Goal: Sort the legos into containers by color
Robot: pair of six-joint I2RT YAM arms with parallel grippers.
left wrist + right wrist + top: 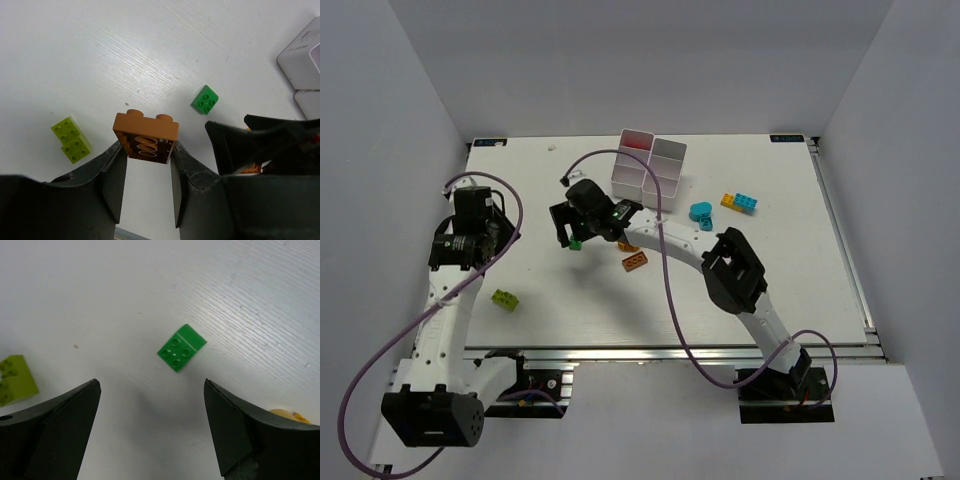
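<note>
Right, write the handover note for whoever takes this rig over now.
Left gripper: shut on an orange-brown brick.
Right gripper: open, poised at a green brick lying on the table, not gripping it.
Containers: red pieces in the far left bin; nothing else visible inside.
Loose on the table: lime brick, another orange-brown brick, cyan piece, yellow-and-cyan stack.
Done: red, apparently.
Left: bin the held brick, then green and everything loose.

Left fingers clamped close (wrist angled downward), right fingers spread wide.
</note>
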